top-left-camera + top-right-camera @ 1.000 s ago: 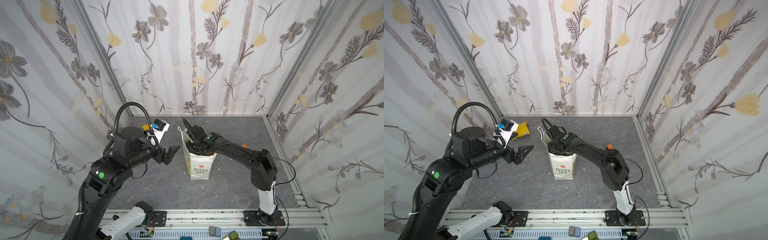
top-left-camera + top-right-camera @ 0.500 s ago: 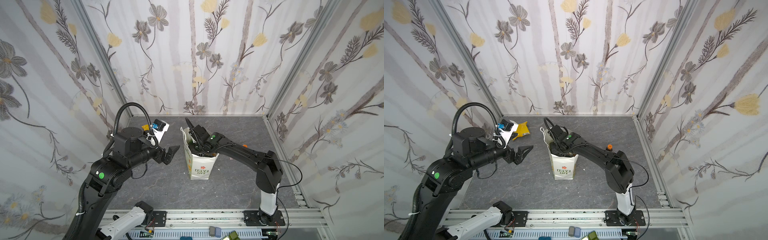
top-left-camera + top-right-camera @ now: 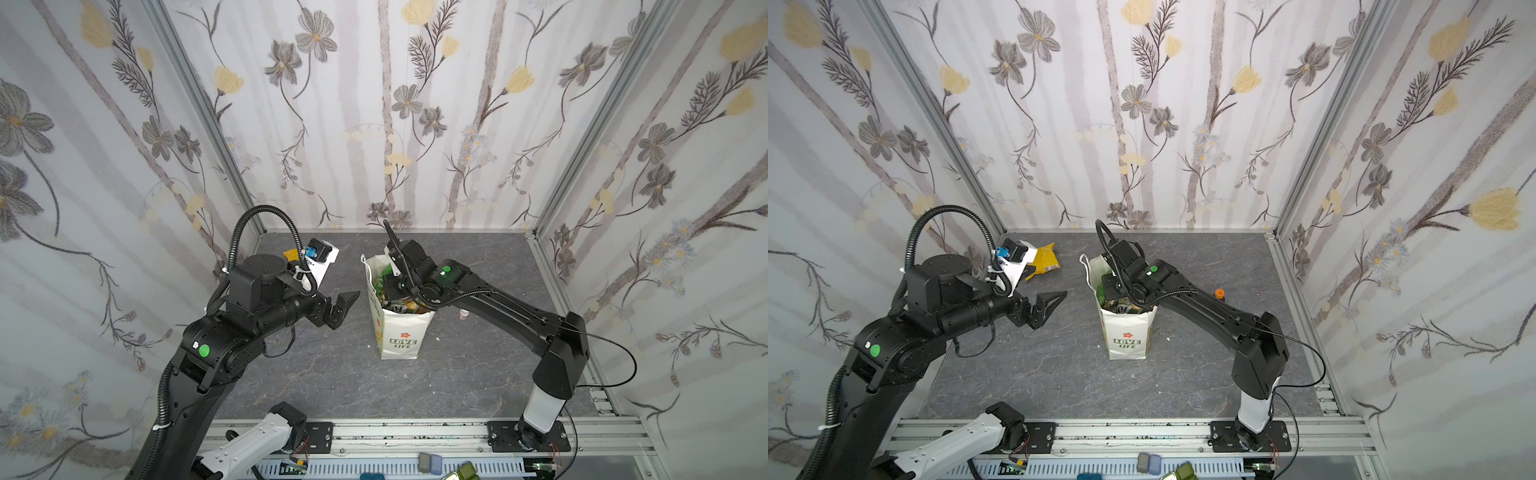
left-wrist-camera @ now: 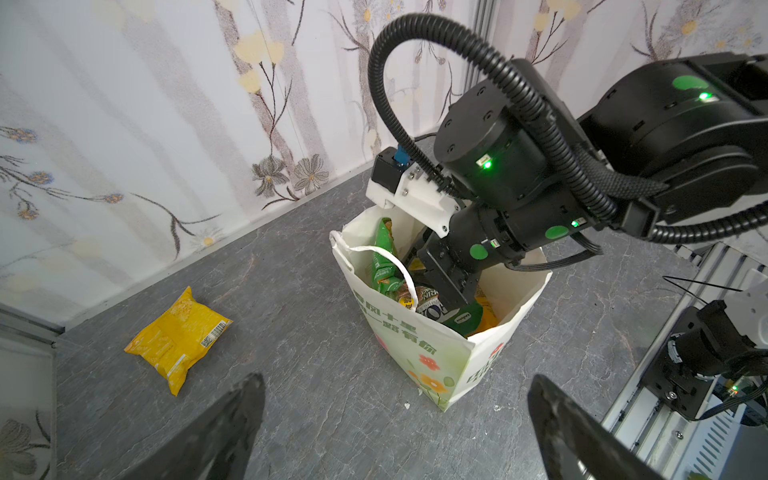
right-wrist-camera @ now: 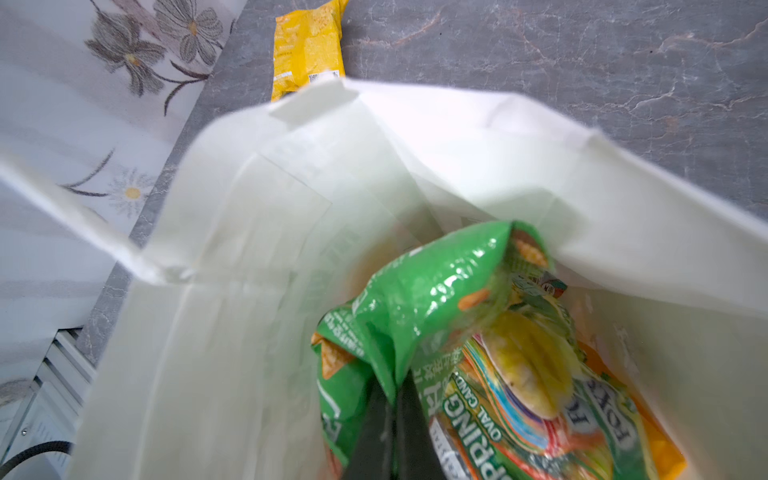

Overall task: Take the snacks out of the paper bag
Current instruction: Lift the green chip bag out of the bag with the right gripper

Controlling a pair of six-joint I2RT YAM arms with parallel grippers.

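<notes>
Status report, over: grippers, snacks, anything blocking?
Right gripper shut on green packet inside paper bag. Left gripper open, clear of bag. Yellow packet out on table; other snacks in bag. No obstruction seen.

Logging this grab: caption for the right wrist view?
Inside the paper bag, right tool pinches the green snack packet beside the FOXS packet.

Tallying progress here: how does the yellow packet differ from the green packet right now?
The yellow packet lies flat on the table, outside the paper bag; the green packet stands inside it. The yellow packet is untouched, while the right gripper is shut on the green packet. Both are crinkly snack packets.
</notes>
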